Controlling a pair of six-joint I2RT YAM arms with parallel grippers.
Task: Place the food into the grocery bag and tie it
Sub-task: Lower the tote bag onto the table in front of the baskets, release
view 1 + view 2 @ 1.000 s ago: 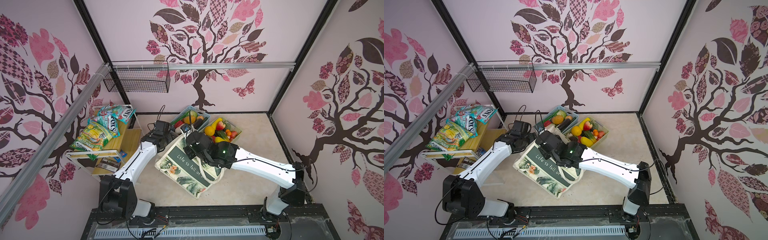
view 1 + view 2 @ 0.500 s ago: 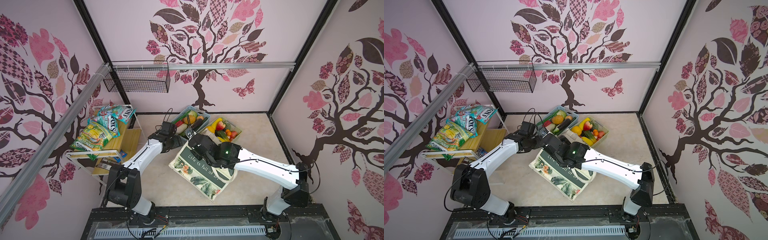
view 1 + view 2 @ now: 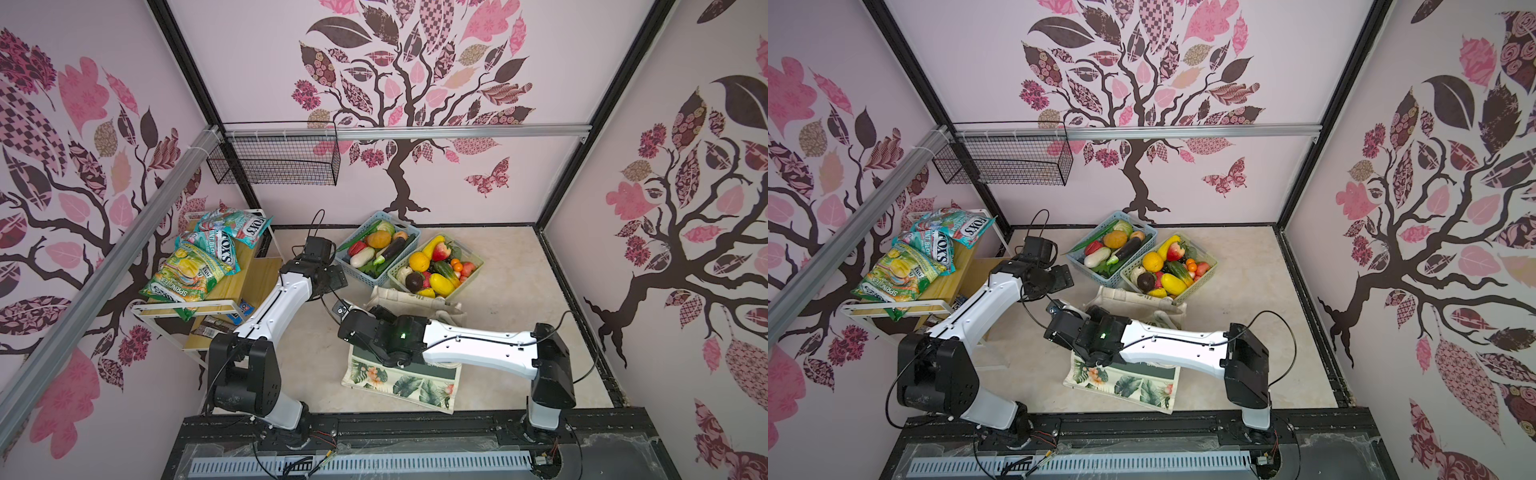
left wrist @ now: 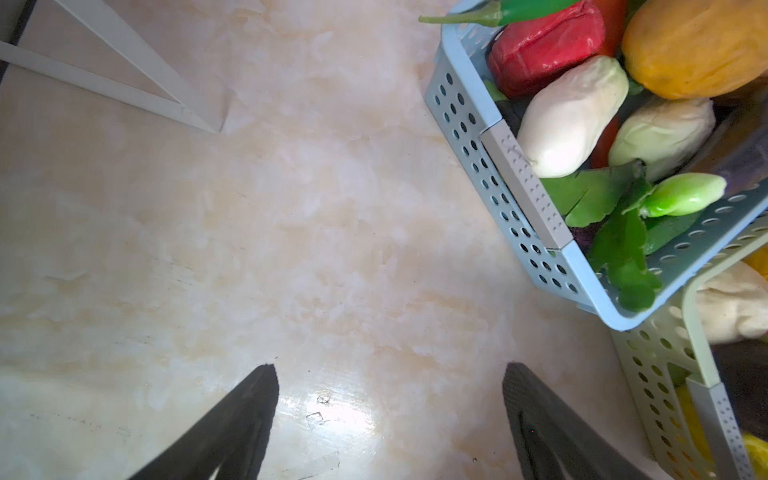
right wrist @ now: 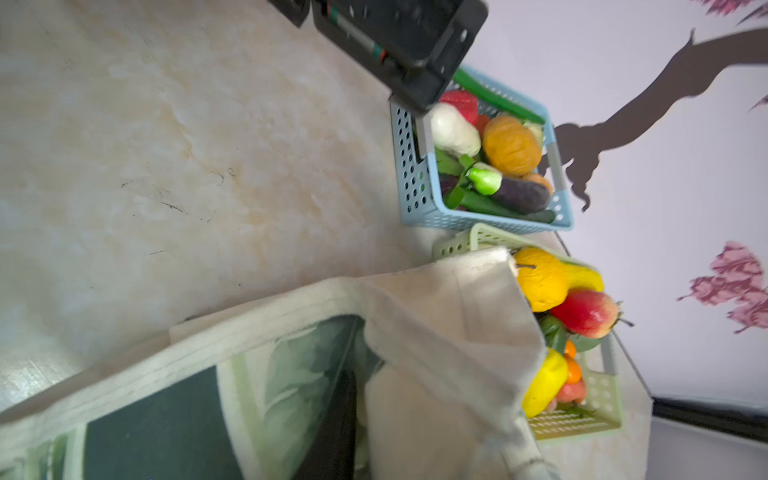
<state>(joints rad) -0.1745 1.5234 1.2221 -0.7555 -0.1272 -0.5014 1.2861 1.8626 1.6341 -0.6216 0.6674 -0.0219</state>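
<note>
The left gripper (image 4: 390, 374) hovered, jaws wide apart, over bare floor (image 4: 291, 208) beside the light blue basket (image 3: 400, 223). Food (image 3: 419, 262) filled it and the pale green basket (image 3: 467, 282). The canvas tote (image 3: 399, 384) lay in front, under the right gripper (image 3: 353, 330), whose jaws were nearly closed.

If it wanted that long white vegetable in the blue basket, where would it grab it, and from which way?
Probably around the middle of the white vegetable, across its narrow width, coming down from above. It lies on top of the pile with its upper side bare, and the wall of the blue basket blocks a sideways reach. The open left end effector is close by.
</note>
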